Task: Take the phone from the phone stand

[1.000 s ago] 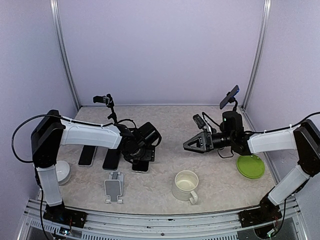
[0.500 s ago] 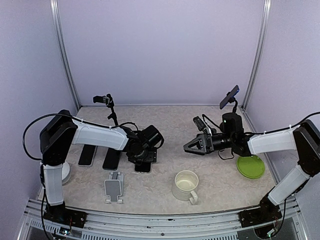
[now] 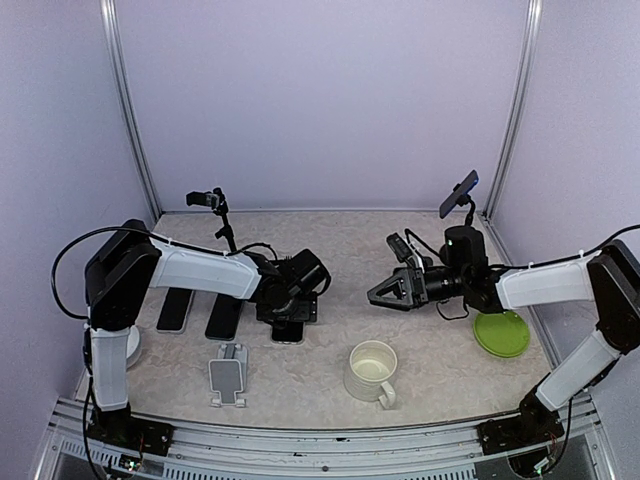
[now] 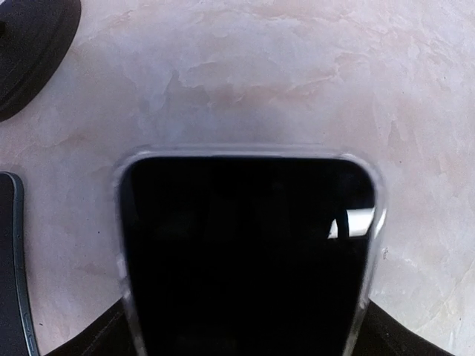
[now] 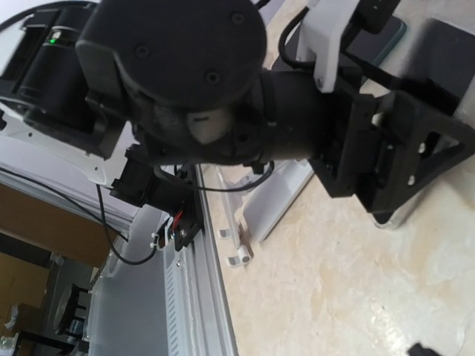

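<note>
Straddling the clear-cased phone [image 4: 245,252], the left gripper [image 3: 288,316] has its fingers [image 4: 93,343] just beside the phone's two long edges; whether they pinch it or stand a little off, I cannot tell. The phone is just above the table, dark screen up, off the white phone stand [image 3: 229,375], which sits near it, towards the arm bases. The right gripper [image 3: 376,292] hangs in the air with fingers spread wide, holding nothing

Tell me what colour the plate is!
The plate is lime green, and it shows best in the top external view.
</note>
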